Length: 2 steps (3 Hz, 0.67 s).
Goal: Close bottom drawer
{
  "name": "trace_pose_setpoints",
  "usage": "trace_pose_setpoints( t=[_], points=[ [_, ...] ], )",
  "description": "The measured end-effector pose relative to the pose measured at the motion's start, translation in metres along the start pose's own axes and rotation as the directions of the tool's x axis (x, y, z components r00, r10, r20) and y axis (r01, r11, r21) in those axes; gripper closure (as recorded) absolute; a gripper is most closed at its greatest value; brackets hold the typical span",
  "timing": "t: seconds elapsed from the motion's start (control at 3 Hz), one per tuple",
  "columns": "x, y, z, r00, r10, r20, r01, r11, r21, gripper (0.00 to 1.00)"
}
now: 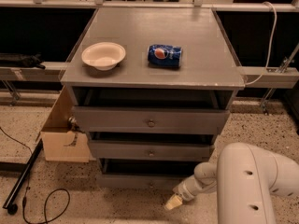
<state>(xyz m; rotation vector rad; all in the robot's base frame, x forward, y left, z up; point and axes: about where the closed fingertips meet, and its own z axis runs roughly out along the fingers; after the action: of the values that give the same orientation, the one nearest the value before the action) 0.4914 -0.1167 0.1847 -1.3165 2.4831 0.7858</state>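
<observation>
The bottom drawer (140, 181) is the lowest of three grey drawers in the cabinet. Its flat front stands only a little out from the cabinet, with a thin dark gap above it. The middle drawer (149, 150) and the top drawer (150, 121) stand slightly out too, each with a small round knob. My gripper (173, 202) is at the end of the white arm, low in front of the bottom drawer's right part, just off its front.
A white bowl (103, 55) and a blue can (164, 55) lying on its side rest on the cabinet top (201, 45). A cardboard box (63, 134) stands on the floor to the left. A black cable and pole (23, 181) lie at bottom left.
</observation>
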Motion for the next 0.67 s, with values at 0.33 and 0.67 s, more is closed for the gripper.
trace_pose_setpoints(
  t=[0.33,0.67],
  points=[
    [0.0,0.0,0.0,1.0,0.0,0.0,0.0,1.0,0.0,0.5],
    [-0.029,-0.023,0.001,0.999,-0.02,-0.025,0.021,0.9985,0.051,0.81]
  ],
)
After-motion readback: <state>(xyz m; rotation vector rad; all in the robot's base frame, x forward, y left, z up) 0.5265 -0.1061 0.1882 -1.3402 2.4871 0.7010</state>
